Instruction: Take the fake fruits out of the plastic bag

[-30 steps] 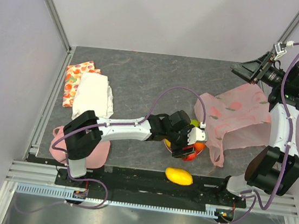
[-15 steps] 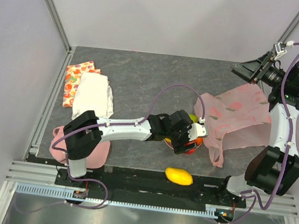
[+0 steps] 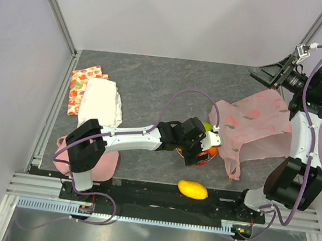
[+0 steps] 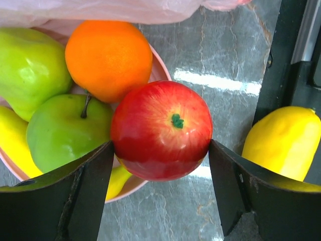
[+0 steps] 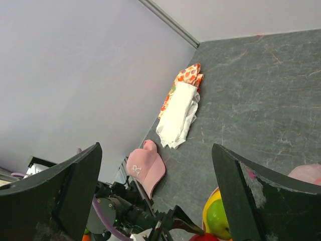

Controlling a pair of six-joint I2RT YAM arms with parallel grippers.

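Well, the left hand opens around the glossy round red apple at the pink plate of smooth fake fruits; the right hand gapes wide above the crinkly, translucent plastic bag.

The left arm reaches to the middle of the grey bench, its pincer down on a red apple, with a green apple just beyond, beside the left edge of the plastic bag. A yellow mango lies apart on the black near rail. The right pincer hangs raised at the far right, above the bag.
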